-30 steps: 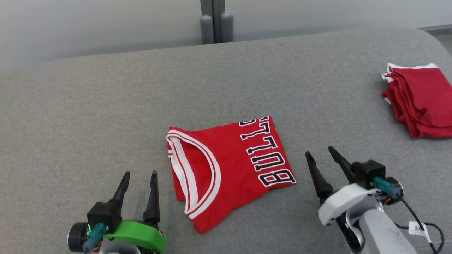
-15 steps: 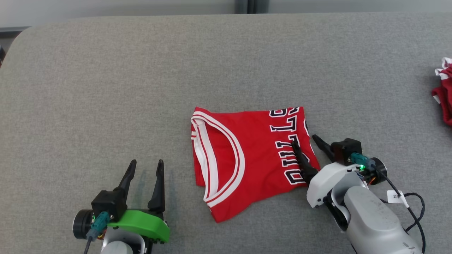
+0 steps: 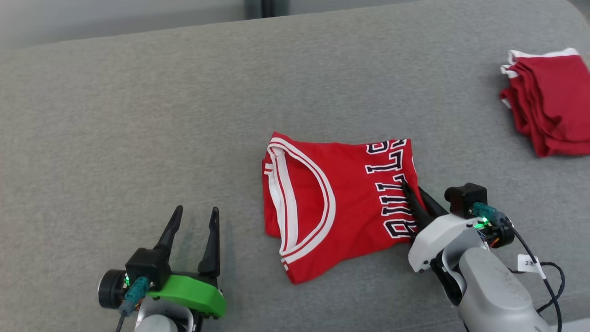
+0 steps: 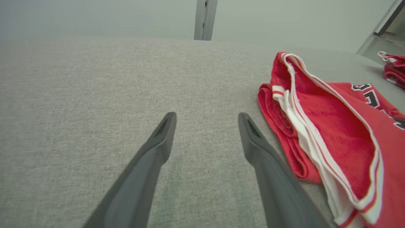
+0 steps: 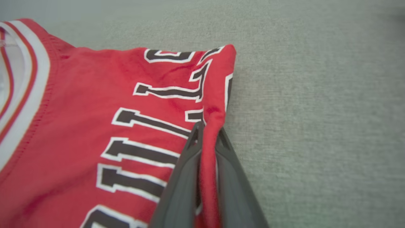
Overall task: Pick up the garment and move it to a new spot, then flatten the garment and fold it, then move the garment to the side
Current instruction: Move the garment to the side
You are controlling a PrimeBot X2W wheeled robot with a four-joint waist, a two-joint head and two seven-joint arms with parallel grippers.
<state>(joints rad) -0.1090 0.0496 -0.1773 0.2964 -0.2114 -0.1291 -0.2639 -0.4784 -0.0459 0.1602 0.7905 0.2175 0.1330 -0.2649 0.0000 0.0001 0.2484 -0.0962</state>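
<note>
The garment (image 3: 341, 203) is a folded red jersey with white trim and black lettering, lying mid-way across the grey surface (image 3: 138, 115). My right gripper (image 3: 412, 193) is shut on its right edge; in the right wrist view a pinched ridge of red cloth (image 5: 208, 148) stands between the two dark fingers (image 5: 180, 180). My left gripper (image 3: 193, 214) stands open at the lower left, apart from the garment, with bare grey fabric between its fingers (image 4: 158, 148). The left wrist view shows the jersey's collar side (image 4: 316, 126) off to the right.
A second folded red cloth pile (image 3: 548, 106) lies at the far right of the grey surface, also seen in the left wrist view (image 4: 394, 68). A dark post (image 3: 265, 8) stands behind the far edge. A cable and tag (image 3: 530, 263) hang off my right wrist.
My right gripper slid onto the garment's right edge and closed on it, bunching the cloth. The left gripper stayed open in place. The head camera shifted between frames.
</note>
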